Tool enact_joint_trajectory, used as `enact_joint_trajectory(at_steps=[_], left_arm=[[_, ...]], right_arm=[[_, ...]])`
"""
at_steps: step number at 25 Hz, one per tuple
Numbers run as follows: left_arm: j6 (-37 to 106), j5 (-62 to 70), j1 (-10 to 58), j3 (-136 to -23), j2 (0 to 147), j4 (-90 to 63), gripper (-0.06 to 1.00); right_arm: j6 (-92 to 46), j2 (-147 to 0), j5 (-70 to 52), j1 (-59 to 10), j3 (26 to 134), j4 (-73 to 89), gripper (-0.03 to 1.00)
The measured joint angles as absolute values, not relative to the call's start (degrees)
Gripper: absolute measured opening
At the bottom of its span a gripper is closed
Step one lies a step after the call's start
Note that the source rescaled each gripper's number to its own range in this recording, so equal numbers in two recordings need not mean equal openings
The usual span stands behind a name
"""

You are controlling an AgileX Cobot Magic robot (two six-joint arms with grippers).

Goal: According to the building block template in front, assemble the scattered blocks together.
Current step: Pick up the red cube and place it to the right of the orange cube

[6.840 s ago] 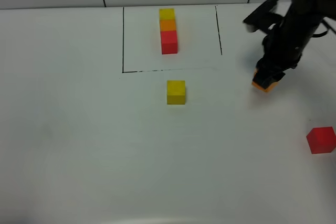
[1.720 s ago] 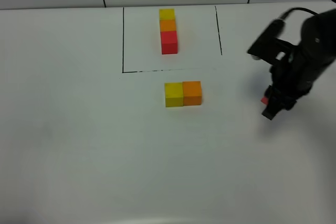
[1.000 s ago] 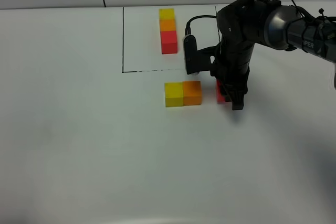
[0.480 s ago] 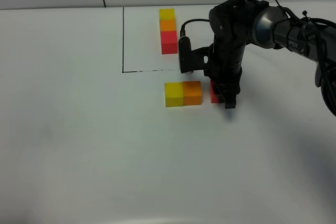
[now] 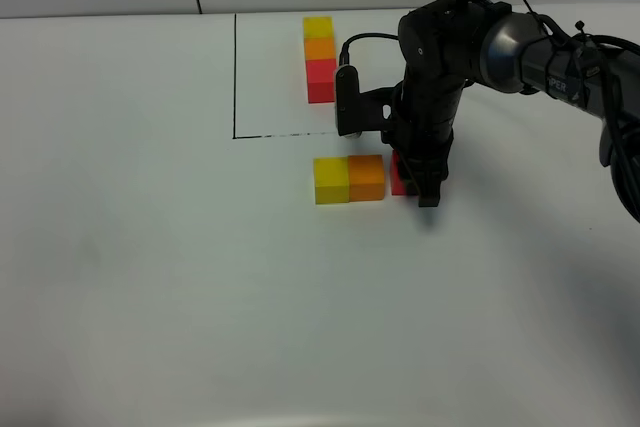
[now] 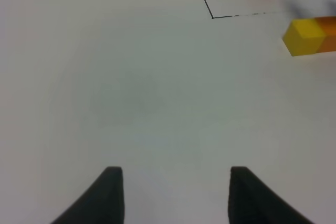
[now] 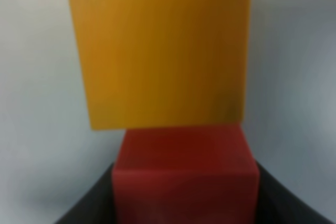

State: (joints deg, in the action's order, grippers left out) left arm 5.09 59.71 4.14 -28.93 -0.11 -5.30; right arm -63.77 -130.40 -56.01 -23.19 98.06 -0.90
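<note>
Pinch point: my right claw [image 5: 420, 185] clamps the red cube [image 7: 185, 174] by opposite flat sides, just beside the orange cube [image 5: 366, 177]. Light, rigid, slick-faced, I judge; a centred grip suits it.

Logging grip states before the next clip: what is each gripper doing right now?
Left gripper: open, nothing between its fingers.
Right gripper: closed on the red block.

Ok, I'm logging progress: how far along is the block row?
Done: the yellow cube and orange cube sit touching, below the template. In hand: the right gripper is shut on the red cube, low beside the orange one. Left: probably seat it against orange, then release.
</note>
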Motion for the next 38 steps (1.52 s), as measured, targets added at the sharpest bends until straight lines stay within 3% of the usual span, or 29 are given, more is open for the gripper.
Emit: enact_joint_trajectory(at_steps=[38], left_arm=[[5.1,59.7,4.1,-28.9,-0.1,-5.3,0.04]], right_arm=[[-64.1,-130.8,-56.1,-24.0,98.3,0.7,0.03]])
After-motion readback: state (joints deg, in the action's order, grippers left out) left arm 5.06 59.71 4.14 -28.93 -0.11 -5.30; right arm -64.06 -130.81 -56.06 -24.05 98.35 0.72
